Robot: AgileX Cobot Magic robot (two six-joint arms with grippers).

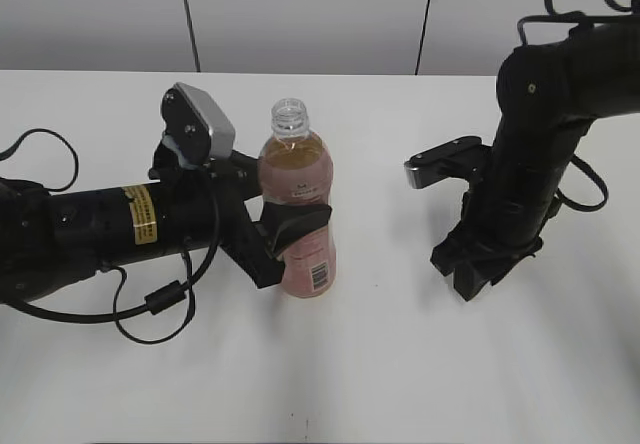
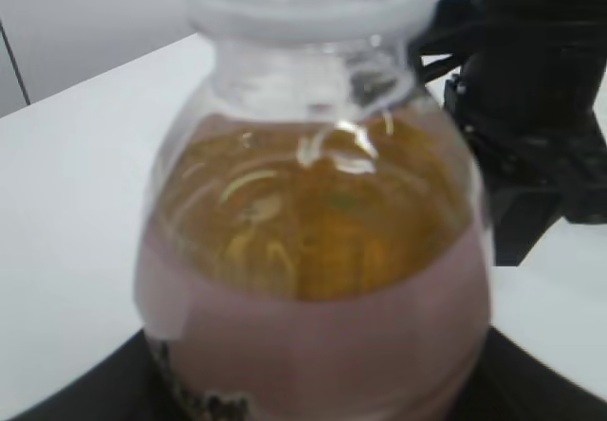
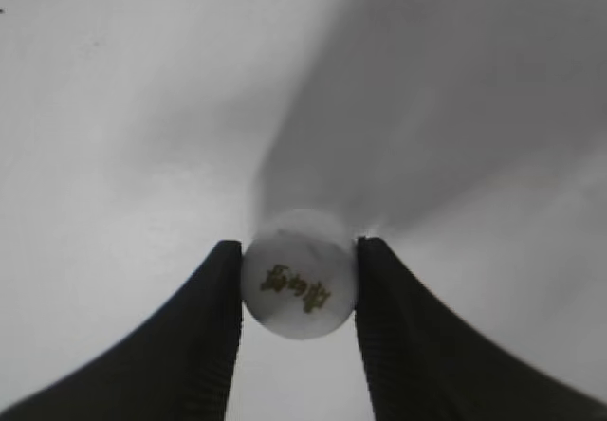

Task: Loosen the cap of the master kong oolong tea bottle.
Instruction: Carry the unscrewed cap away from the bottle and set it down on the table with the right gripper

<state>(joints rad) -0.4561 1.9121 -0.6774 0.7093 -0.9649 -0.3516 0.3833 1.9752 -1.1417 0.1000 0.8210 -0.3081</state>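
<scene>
Slim clear plastic bottle of amber tea with pink wrap label (image 1: 297,214): upright on white tabletop (image 1: 400,364), long axis vertical, neck bare and open. Left gripper (image 1: 290,229) clamped round label band, fingers (image 1: 300,222) gripping mid-body. Small round white plastic cap (image 3: 300,284): off the bottle, pinched between right gripper (image 3: 300,288) fingers (image 3: 213,345), dark mark facing camera. Right arm low over tabletop, well apart to bottle's right. Judged: loosening done; cap fully removed.

Gold marking on cap (image 3: 300,286) top, unreadable; bottle (image 1: 297,204) barcode.
</scene>
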